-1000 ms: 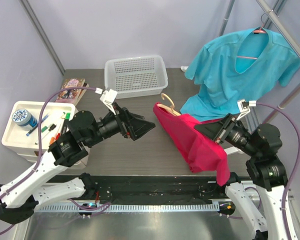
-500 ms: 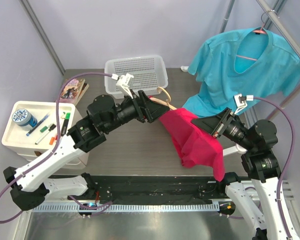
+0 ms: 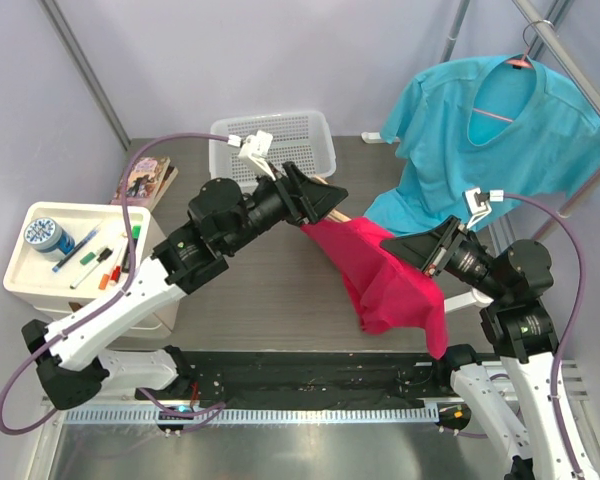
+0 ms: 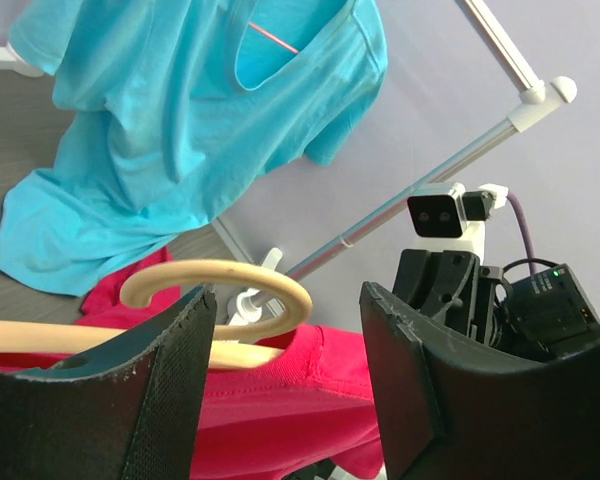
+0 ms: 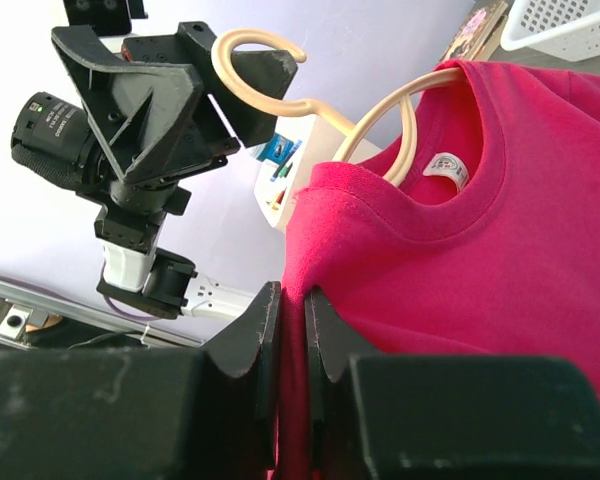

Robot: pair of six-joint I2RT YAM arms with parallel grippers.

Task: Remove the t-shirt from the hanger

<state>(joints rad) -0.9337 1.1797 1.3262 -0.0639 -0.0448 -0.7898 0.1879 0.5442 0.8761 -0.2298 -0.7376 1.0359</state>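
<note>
**Item 1. Red t-shirt**. Held up over the table, between the two arms and right of centre. Its collar is up and to the left, and its lower part droops toward the near edge. A white neck label is sewn inside the collar; its print is too small to read.

**Item 2. Wooden hanger**. Pale wood with a curved hook. One arm runs in through the shirt's neck opening, and the hook stands clear of the cloth.

**Item 3. Left gripper**. Jaws partly apart, straddling the hanger's hook. A gap shows between the hook and the right-hand finger, so no firm clamp is evident.

**Item 4. Right gripper**. Jaws nearly together, pinching a fold of red fabric at the shoulder, just beside the collar.

**Item 5. Teal t-shirt**. Hangs on a thin red hanger from the metal rail at the far right. Its hem rests on the table behind the red shirt. No print is visible.

**Item 6. White basket**. Perforated plastic, at the far centre of the table.

**Item 7. White tray**. At the left edge. It holds a round tin with a blue patterned lid and several markers. None of the lettering is legible.

**Item 8. Book**. Lies flat just beyond the tray. It has an illustrated cover with an unreadable title.
</note>
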